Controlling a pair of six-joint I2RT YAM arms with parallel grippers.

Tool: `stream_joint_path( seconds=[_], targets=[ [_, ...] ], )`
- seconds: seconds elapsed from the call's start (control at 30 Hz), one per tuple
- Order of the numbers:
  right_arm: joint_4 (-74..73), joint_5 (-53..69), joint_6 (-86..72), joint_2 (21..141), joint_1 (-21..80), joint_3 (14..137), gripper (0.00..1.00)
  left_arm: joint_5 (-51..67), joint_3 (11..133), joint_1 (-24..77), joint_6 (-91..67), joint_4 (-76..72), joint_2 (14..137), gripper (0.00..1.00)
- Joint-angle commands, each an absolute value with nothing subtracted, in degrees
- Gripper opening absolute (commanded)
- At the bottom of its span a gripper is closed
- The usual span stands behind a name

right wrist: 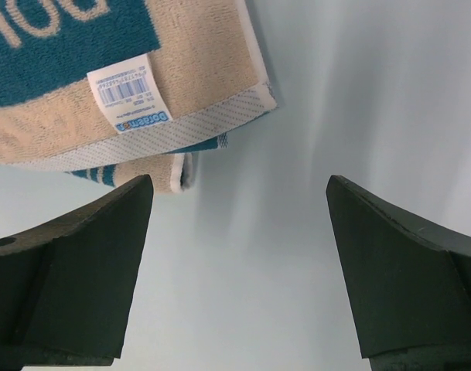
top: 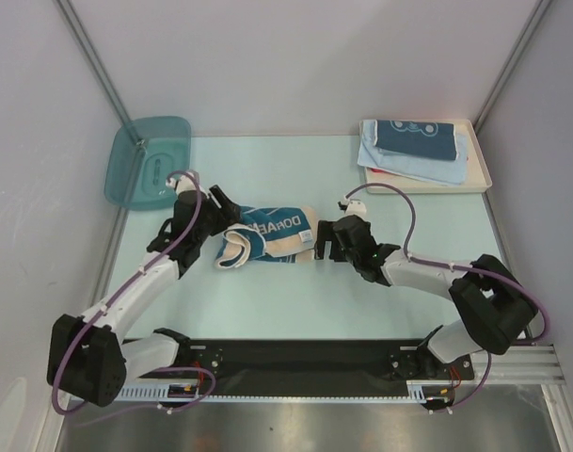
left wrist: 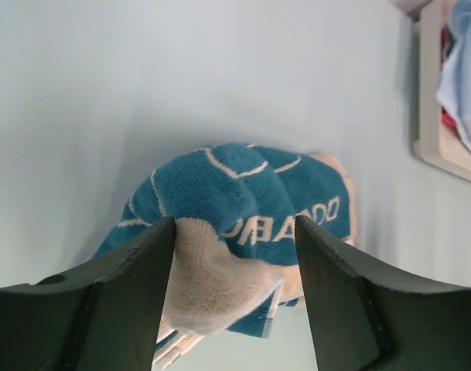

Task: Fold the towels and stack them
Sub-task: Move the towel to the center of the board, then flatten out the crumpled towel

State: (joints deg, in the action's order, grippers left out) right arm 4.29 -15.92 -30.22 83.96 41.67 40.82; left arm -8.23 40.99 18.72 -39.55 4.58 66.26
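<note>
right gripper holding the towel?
No: the right gripper stands open over the table, the beige-and-teal towel lying beside it, not between its jaws.

Your top view looks steeply down from six o'clock, facing twelve. Both wrist views sit close, both facing roughly twelve; all three share the teal-and-beige towel (top: 267,235).

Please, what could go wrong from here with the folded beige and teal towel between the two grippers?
1. The towel bulges in a hump between the fingers of the partly open left gripper; lifting away, a finger may drag it and loosen the fold.
2. At the end near the open right gripper, the layers lie uneven beside the label; a grasp there might catch only one layer.
</note>
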Motion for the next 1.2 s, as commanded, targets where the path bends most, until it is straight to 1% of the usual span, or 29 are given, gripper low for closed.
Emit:
stream_joint_path(
  seconds=[0.0, 0.07, 0.13, 0.17, 0.23, 0.3, 0.4, 0.5, 0.63, 0.83, 0.87, 1.03, 1.07, 1.13, 1.17],
  targets=[
    [7.7, -19.0, -31.6, 85.7, 41.4, 43.0, 0.97, -7.6, 45.3, 18.5, -36.9, 6.2, 62.4, 0.69],
    [9.0, -18.7, -31.0, 87.6, 41.0, 44.0, 0.97, -8.0, 46.1, 18.5, -36.5, 8.9, 60.4, 0.69],
    [9.1, -16.4, -31.1, 90.6, 39.6, 46.1, 0.94, -8.0, 45.7, 18.4, -36.3, 10.3, 58.1, 0.68],
    [9.7, -15.7, -31.2, 91.6, 39.2, 46.7, 0.91, -8.2, 45.5, 18.5, -36.0, 11.1, 57.0, 0.69],
    [10.3, -13.5, -31.7, 93.1, 37.7, 47.3, 0.89, -8.6, 45.1, 18.5, -35.1, 13.3, 53.4, 0.69],
    [13.2, -10.5, -32.8, 94.2, 36.7, 46.6, 0.84, -6.3, 43.3, 18.5, -35.4, 14.3, 49.9, 0.68],
    [15.9, -7.4, -34.4, 95.4, 34.7, 46.4, 0.83, -2.1, 38.3, 19.6, -36.7, 14.5, 46.3, 0.66],
    [18.0, -5.2, -35.9, 96.8, 34.0, 46.7, 0.82, -3.3, 34.6, 22.5, -38.4, 14.9, 43.3, 0.65],
    [20.2, -1.8, -38.1, 99.0, 34.0, 47.7, 0.79, -5.1, 30.1, 23.4, -39.2, 13.8, 44.7, 0.65],
    [21.2, -1.5, -40.2, 99.8, 34.7, 47.1, 0.74, -14.0, 28.6, 23.4, -41.8, 12.7, 50.3, 0.65],
    [21.2, -1.6, -40.2, 99.8, 34.7, 47.2, 0.72, -15.1, 28.6, 23.4, -42.4, 12.8, 51.1, 0.65],
    [21.2, -1.7, -40.4, 100.6, 34.3, 47.5, 0.64, -18.2, 28.7, 23.3, -44.7, 11.5, 55.6, 0.64],
    [21.2, -1.7, -40.5, 100.7, 34.3, 47.5, 0.60, -19.2, 28.8, 23.3, -44.8, 11.5, 56.2, 0.63],
    [21.2, -1.5, -40.8, 100.7, 34.1, 47.5, 0.56, -20.8, 29.3, 23.2, -45.3, 12.0, 58.1, 0.64],
    [21.3, -1.2, -40.9, 100.5, 33.9, 47.5, 0.51, -21.5, 29.4, 22.6, -45.5, 12.4, 58.7, 0.64]
  ],
)
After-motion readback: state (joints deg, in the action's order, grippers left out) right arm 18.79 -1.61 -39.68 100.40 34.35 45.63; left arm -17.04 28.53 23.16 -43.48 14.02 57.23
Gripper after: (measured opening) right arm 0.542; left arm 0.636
